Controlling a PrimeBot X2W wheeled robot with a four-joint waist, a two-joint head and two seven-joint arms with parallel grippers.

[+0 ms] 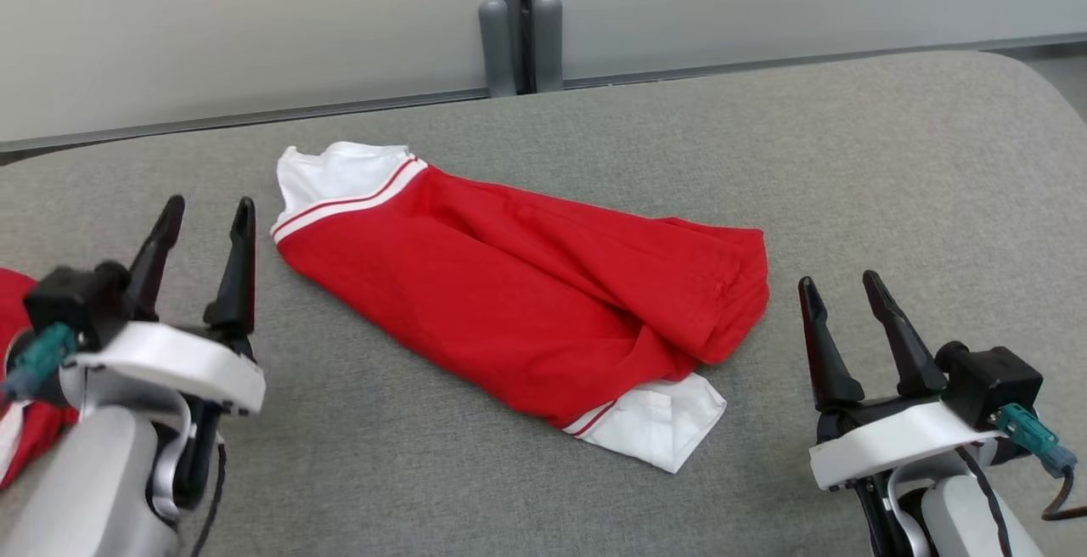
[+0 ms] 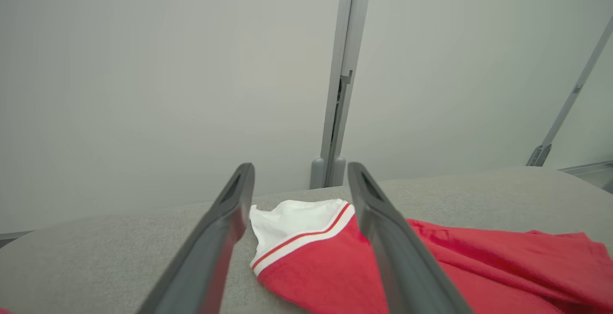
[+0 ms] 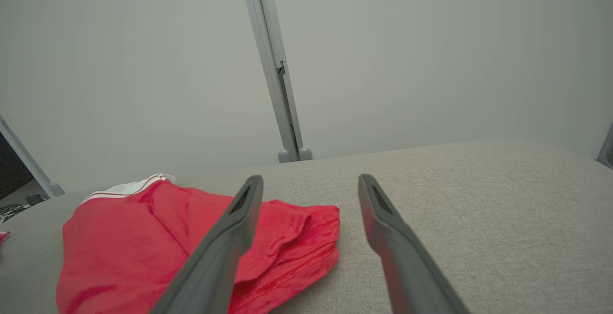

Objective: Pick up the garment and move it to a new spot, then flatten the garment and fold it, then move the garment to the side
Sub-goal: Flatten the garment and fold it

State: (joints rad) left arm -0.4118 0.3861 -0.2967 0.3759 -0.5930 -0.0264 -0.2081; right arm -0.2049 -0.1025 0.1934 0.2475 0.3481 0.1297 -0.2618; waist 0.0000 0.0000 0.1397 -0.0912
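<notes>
The garment [image 1: 518, 294] is a red shirt with white, red-striped sleeve ends, lying folded into a long bundle across the middle of the grey padded table [image 1: 892, 166]. One white sleeve end points to the far left, another to the near right. My left gripper [image 1: 208, 213] stands open at the near left, apart from the cloth, with nothing between its fingers. In the left wrist view the garment [image 2: 335, 266] lies ahead past the left gripper [image 2: 300, 173]. My right gripper [image 1: 841, 285] stands open at the near right, just clear of the red hem. The right wrist view has the garment [image 3: 143, 237] left of the right gripper [image 3: 310, 185].
More red and white cloth [image 1: 17, 370] lies at the table's left edge, partly behind my left arm. A pale wall with a grey post [image 1: 520, 22] stands behind the table. The table's right corner is rounded.
</notes>
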